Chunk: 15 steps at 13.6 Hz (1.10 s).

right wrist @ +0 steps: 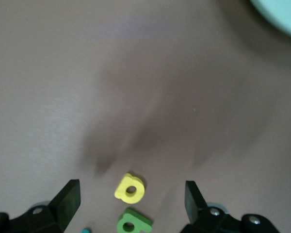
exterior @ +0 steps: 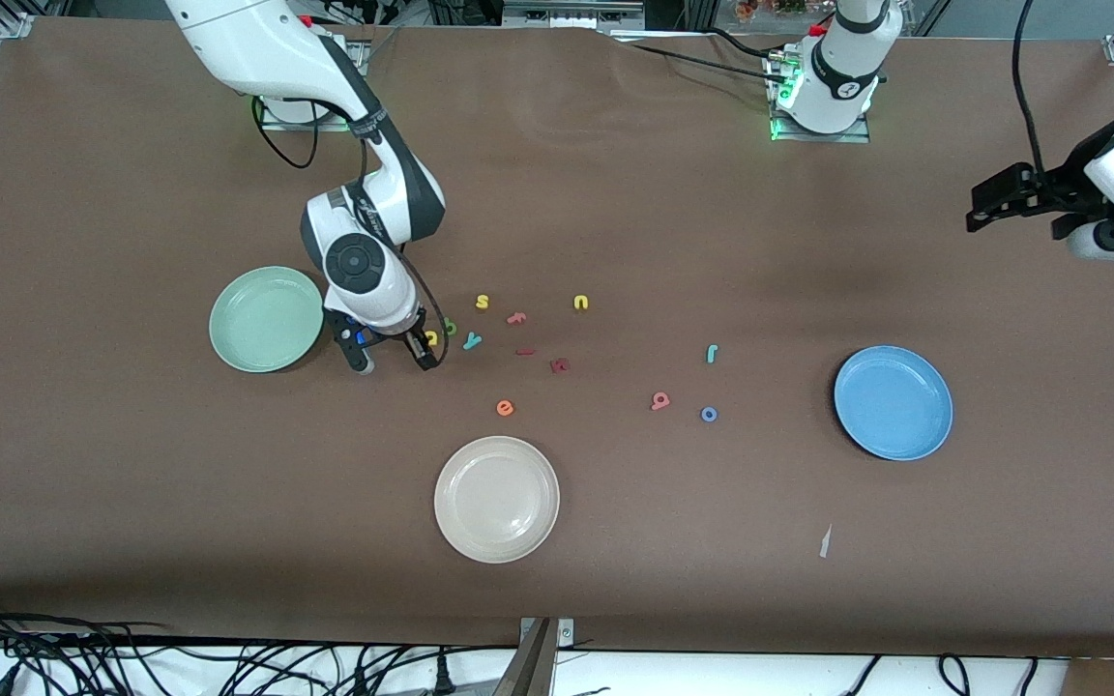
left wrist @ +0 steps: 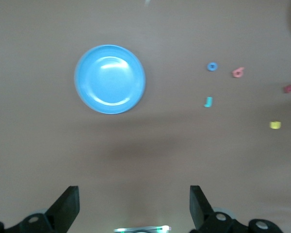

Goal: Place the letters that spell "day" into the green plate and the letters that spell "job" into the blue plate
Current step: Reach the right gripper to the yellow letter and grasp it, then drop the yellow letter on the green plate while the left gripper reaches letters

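Low, the right gripper [exterior: 391, 362] straddles the yellow letter [right wrist: 130, 188].

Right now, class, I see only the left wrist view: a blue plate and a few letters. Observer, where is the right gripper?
Observer: The right gripper is down at the table beside the green plate, with its jaws open.
Operator: Is it holding anything?
Observer: No. A yellow letter lies on the table by one of its fingers, not gripped.
Operator: What else sits close by?
Observer: A dark green letter and a teal y lie beside the yellow one, toward the left arm's end of the table.
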### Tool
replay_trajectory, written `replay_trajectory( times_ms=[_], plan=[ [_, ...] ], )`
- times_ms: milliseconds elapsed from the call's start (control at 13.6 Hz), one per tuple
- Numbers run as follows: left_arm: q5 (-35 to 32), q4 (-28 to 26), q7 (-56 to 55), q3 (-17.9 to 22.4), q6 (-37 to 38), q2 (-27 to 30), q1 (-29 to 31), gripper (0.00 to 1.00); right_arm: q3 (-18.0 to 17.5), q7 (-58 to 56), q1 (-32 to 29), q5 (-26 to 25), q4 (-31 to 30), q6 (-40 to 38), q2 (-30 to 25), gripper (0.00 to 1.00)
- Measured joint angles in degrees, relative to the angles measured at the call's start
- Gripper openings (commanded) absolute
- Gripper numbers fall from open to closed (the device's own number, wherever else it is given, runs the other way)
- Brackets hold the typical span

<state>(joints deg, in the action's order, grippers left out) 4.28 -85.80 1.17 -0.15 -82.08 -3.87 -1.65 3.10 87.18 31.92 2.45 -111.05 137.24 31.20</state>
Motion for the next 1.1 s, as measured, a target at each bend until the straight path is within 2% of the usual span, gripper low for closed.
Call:
replay_trajectory(
  times_ms=[294,661,734,881,1101],
  plan=[
    [3.2,0.1,0.2,0.2,-2.4,-4.0,1.2,1.0,0.1,0.8,0.4,0.0,0.0,0.8,0.7,0.76],
    [3.4,0.0,0.3,-0.1,-4.6,-6.5,-0.4,1.0,0.1,5.1,1.2,0.0,0.0,3.1,1.3,0.72],
    [3.2,0.0,0.3,-0.1,-4.8,-7.2,-0.6,1.0,0.1,5.4,1.5,0.0,0.0,3.3,1.6,0.68],
    [3.1,-0.4,0.4,-0.1,-4.9,-8.2,-0.9,1.0,0.1,5.6,1.8,0.0,0.0,3.5,2.1,0.44],
    [3.1,-4.3,0.4,-0.1,-9.5,-8.9,-4.0,1.0,0.2,5.6,1.8,0.0,0.2,4.0,2.1,0.2]
  ],
)
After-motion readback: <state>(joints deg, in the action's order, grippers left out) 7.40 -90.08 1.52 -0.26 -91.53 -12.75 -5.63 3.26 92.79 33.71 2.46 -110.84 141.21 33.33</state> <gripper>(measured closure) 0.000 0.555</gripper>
